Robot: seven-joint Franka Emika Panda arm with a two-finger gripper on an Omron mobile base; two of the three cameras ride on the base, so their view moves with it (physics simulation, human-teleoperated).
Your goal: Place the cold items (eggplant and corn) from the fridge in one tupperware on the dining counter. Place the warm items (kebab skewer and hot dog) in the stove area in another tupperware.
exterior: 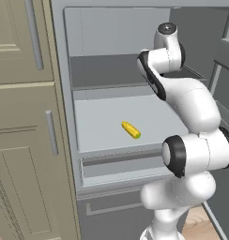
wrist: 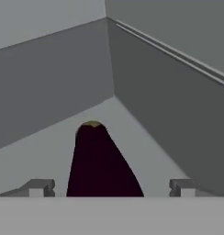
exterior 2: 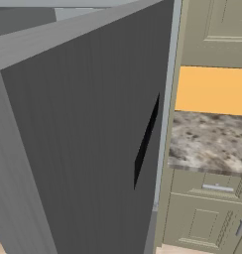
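Eggplant (wrist: 102, 163) right under my hand, dark purple, almost black in this dim corner, lying on the fridge shelf (wrist: 45, 156) with its small brownish stem end pointing away from me toward the back corner. It's a tapering, rounded body, smooth by the look of it, so I'd guess it could roll or slip if I pinch it off-centre. My jaws are spread wide with nothing in them, one fingertip (wrist: 38, 188) on each side of the eggplant, not touching it as far as I can tell. So this is the cold-items leg: I'm lined up for the pick. Next I need to go lower, straddle the fat part and close squarely across it. Corn (exterior: 131, 130) waits on the lower shelf, yellow with a green tip, lying at a slant, well apart from my arm (exterior: 191, 108).
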